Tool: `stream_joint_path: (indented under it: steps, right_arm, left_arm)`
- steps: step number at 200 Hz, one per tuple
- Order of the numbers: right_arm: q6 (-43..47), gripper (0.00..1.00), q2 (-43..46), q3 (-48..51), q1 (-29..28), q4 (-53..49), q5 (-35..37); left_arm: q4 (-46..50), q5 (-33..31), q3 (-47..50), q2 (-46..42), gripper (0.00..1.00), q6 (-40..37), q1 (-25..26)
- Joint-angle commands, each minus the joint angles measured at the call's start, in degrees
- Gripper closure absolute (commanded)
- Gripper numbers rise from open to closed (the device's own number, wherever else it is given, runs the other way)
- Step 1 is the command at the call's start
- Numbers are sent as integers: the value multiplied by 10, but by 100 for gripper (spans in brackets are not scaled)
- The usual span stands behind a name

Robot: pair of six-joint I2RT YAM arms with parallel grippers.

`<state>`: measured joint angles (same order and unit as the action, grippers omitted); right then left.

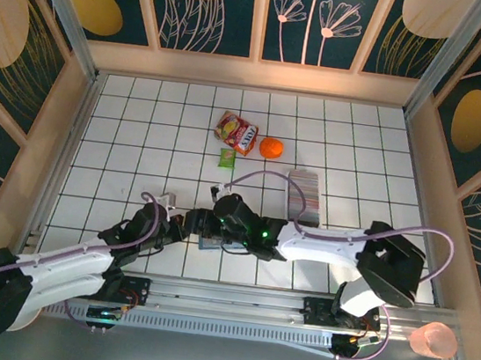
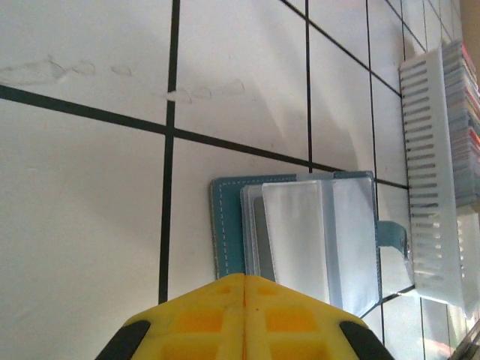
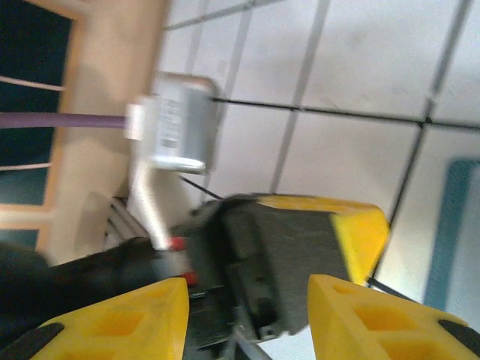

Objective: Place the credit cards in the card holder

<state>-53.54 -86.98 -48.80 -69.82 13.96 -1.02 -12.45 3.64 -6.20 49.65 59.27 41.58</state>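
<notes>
The wallet (image 2: 300, 240) lies open and flat on the white tiles (image 2: 82, 225), clear sleeves up, just in front of the arms near the middle. From the left wrist, its teal cover edge sits on one side and its little closing tab points the other way, toward the tray (image 2: 431, 187). Can't really call its long axis, since the near end is tucked behind the fingers.

The cards (image 1: 303, 194) stand on edge in a row inside that tray, which runs lengthwise away from the arms, just beside the wallet.

The left arm (image 1: 79, 261) stretches low and diagonally in from its corner. The left gripper (image 2: 244, 289) is clenched tight, yellow fingers pressed together with nothing between them, hovering at the wallet's near edge.

The right arm (image 1: 330, 243) reaches flat across to the left. The right gripper (image 3: 247, 281) has its fingers apart, gripping nothing, and faces the left gripper's side, with a strip of teal at the edge of its view.
</notes>
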Motion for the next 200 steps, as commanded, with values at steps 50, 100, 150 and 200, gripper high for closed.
stream_joint_path:
  steps: [50, 100, 150, 200]
  right_arm:
    - [595, 59, 254, -12, 117, -188, 40]
    - [1041, 47, 350, 55, 279, -369, 27]
    - [1244, 10, 329, 98, 416, -446, 5]
    - [1278, 1, 321, 177, 416, -368, 10]
  left_arm:
    - [57, -34, -34, -26, 80, -8, 3]
    - [32, -12, -61, 28, 76, -15, 2]
    - [12, 18, -77, 73, 71, -33, 2]
    - [0, 51, -88, 113, 63, -51, 2]
